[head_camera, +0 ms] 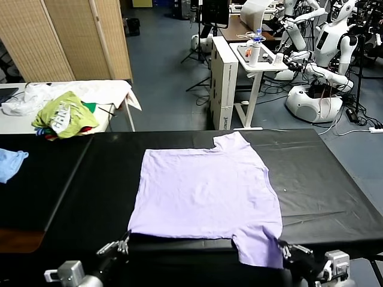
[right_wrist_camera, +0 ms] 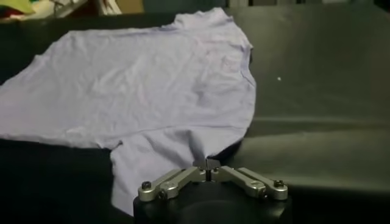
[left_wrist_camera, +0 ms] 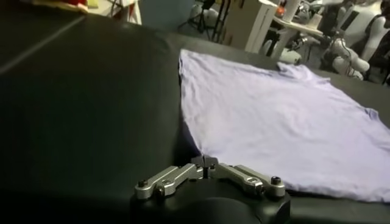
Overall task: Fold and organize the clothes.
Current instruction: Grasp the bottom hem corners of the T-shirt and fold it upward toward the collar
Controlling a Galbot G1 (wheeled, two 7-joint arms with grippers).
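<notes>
**Inspector A:** A light lavender T-shirt [head_camera: 203, 194] is laid flat on the black table covering [head_camera: 323, 179], in the centre of the head view. One sleeve [head_camera: 234, 142] is seen at the upper middle of the frame, the other [head_camera: 260, 246] at the lower right, hanging toward the table's near edge.

**Inspector B:** Confirmed. The left gripper [head_camera: 124, 244] is found at the lower left of the head view, at the shirt's near corner. In the left wrist view the left gripper [left_wrist_camera: 206, 165] is seen with its fingers brought fully together, their tips met at the corner of the fabric [left_wrist_camera: 286, 115]. The cloth appears to be pinched, though the contact itself is small.

**Inspector A:** The right gripper [head_camera: 286, 248] is noted at the lower right of the head view, beside the near sleeve. In the right wrist view the right gripper [right_wrist_camera: 208, 164] is likewise closed, tips together on the edge of the sleeve cloth [right_wrist_camera: 152, 97].

**Inspector B:** Beyond the work area, a heap of green and yellow garments [head_camera: 64, 116] is recorded on a white side table [head_camera: 114, 95] at the upper left, and a blue cloth [head_camera: 11, 163] at the left edge. Other robots [head_camera: 326, 66] are observed at the upper right.
</notes>
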